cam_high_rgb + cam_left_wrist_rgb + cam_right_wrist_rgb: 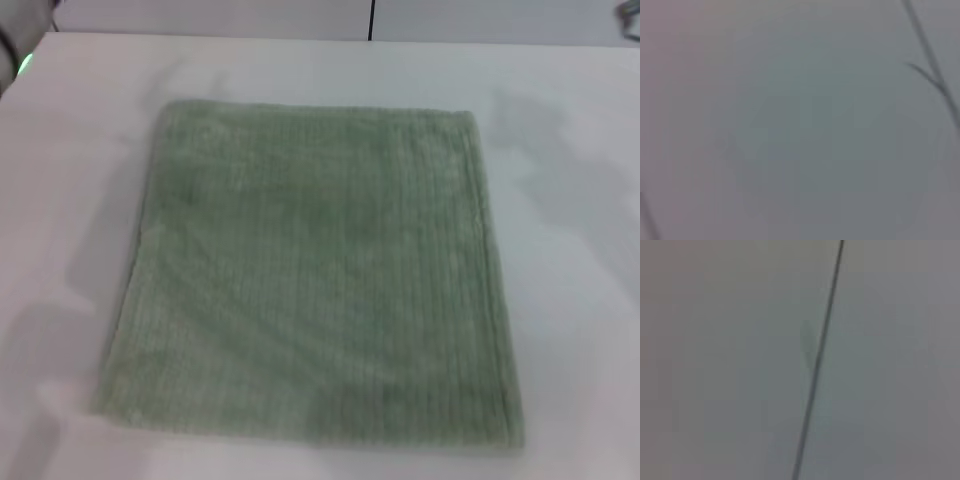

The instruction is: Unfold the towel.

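Note:
The towel (315, 285) is a large sage-green terry cloth with faint ribbed stripes. It lies spread flat as one rough square on the white table (570, 260) in the head view. Its hemmed edges and all its corners show. A part of my left arm (18, 45) with a small green light shows at the far left corner. A dark bit of my right arm (630, 20) shows at the far right corner. Neither gripper shows, and both arms are well away from the towel. The wrist views show only plain grey surface with thin dark lines.
The table's far edge (300, 38) runs along the back, with a grey wall and a dark vertical seam (371, 18) behind it. Bare table surrounds the towel on the left, right and far sides.

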Controlling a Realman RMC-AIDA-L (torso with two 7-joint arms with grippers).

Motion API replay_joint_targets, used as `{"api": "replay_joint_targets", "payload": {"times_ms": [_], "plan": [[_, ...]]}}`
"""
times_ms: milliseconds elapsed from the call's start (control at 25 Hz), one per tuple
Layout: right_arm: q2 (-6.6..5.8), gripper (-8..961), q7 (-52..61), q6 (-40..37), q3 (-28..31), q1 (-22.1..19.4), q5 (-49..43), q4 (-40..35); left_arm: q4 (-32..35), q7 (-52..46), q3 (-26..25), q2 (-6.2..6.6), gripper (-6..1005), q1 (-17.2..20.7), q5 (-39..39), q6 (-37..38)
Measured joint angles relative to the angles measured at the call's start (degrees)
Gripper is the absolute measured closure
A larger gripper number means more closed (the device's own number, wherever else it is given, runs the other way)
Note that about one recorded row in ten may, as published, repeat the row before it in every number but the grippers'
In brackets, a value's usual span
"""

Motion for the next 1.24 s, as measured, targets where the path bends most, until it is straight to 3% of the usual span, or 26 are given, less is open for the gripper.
{"api": "replay_joint_targets", "payload": {"times_ms": [40,80,120,160,240,280,320,360,440,560,680,720,840,1240], "plan": [[0.00,915,0.00,0.00,0.00,0.00,0.00,0.00,8.59,-2.58,0.32,-0.06,294,1.86,-0.42,14.94],[0.18,915,-2.06,-8.12,-3.26,-3.24,-0.05,0.11,8.59,-2.58,0.32,-0.06,296,1.86,-0.42,14.94],[0.44,915,-4.91,-27.03,-10.12,-8.24,-0.22,-2.92,16.80,-6.24,1.32,-0.13,298,2.95,-0.77,27.19],[0.44,914,-4.91,-27.03,-10.12,-8.24,-0.22,-2.92,16.80,-6.24,1.32,-0.13,298,2.95,-0.77,27.19],[0.31,914,-4.86,-44.42,-15.39,-9.14,-0.26,-10.08,26.64,-10.17,2.38,-0.17,298,3.27,-0.94,39.48],[0.14,914,-3.80,-53.69,-18.14,-7.98,-0.22,-16.34,26.64,-10.17,2.38,-0.17,298,3.27,-0.94,39.48],[0.06,914,-0.41,-72.22,-23.04,-4.42,0.91,-30.86,37.33,-14.63,3.10,-0.21,298,2.54,-1.41,51.94],[0.06,913,-0.41,-72.22,-23.04,-4.42,0.91,-30.86,41.32,-16.46,3.12,-0.19,298,1.99,-1.83,56.53],[0.10,913,3.53,-89.06,-27.49,-0.21,4.74,-45.56,44.24,-17.64,3.13,-0.20,298,1.41,-2.25,59.42],[0.04,912,8.21,-107.12,-33.56,5.07,14.14,-61.11,57.94,-19.81,2.86,-0.19,298,-2.38,-5.41,69.49],[-0.02,912,14.38,-113.86,-35.60,7.52,20.69,-69.46,60.58,-19.73,2.82,-0.20,297,-3.44,-6.29,70.88],[-0.08,912,20.11,-113.70,-35.55,7.80,24.17,-71.66,66.28,-19.52,2.74,-0.19,297,-6.10,-8.32,72.14],[-0.18,911,23.25,-112.77,-35.36,7.95,26.09,-72.85,69.22,-19.52,2.69,-0.19,297,-7.55,-9.02,72.25],[-0.03,508,24.23,-111.35,-36.04,10.24,26.56,-78.85,71.47,-19.36,2.65,-0.19,297,-8.27,-9.16,71.83]]}}
